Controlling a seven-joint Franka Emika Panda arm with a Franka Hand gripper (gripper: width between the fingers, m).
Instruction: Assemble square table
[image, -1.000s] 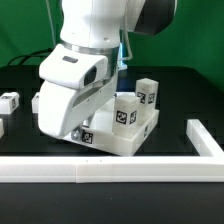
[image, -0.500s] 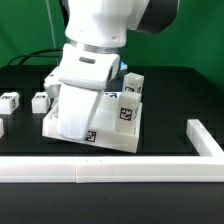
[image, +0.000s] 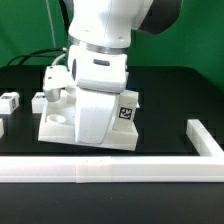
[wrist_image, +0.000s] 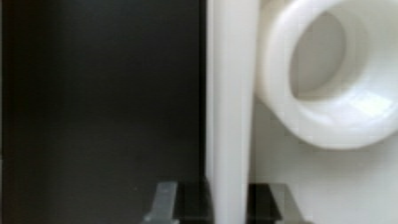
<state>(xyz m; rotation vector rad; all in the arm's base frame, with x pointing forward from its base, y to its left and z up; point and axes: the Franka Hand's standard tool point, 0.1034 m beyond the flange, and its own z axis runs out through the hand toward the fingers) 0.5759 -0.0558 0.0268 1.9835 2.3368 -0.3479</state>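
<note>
Pincer (wrist_image: 217, 203) looks clamped astride the raised rim of the large white plastic square slab (wrist_image: 329, 150). Shift it slowly, flat against the black tabletop (wrist_image: 89, 100), without slipping.

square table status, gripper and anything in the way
Gripper shut on square table rim. Arm hides much of table. Loose legs aside, clear.

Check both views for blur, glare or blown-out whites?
Exterior view: even light, mildly soft, no glare; the arm hides much of the square table. Wrist view: too close, the rim and socket are out of focus and nearly blown out against the black.
</note>
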